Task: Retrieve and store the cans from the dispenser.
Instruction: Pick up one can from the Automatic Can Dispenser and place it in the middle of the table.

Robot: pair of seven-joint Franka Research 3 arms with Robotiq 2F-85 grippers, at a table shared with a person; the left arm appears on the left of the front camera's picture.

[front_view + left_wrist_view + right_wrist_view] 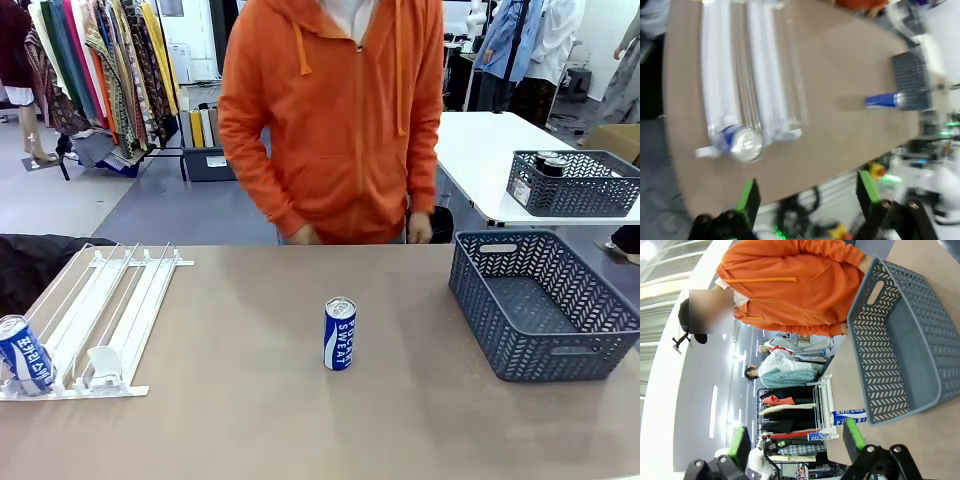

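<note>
A white rail dispenser (120,300) lies at the table's left. One blue-and-white can (24,355) stands slightly tilted at the low end of its leftmost lane. A second blue can (340,333) stands upright mid-table. In the left wrist view my left gripper (807,195) hangs open and empty above the table's near edge, with the dispenser (720,75) and its can (742,142) ahead and the standing can (882,101) farther off. My right gripper (796,440) is open and empty; beyond it are the standing can (849,416) and the dispenser (824,400).
An empty dark grey lattice basket (480,290) sits at the table's right, also seen as the basket (875,355) and the basket (912,80). A person in an orange hoodie (340,110) stands at the far edge, hands low. Another basket (575,183) holding dark cans sits on a white table behind.
</note>
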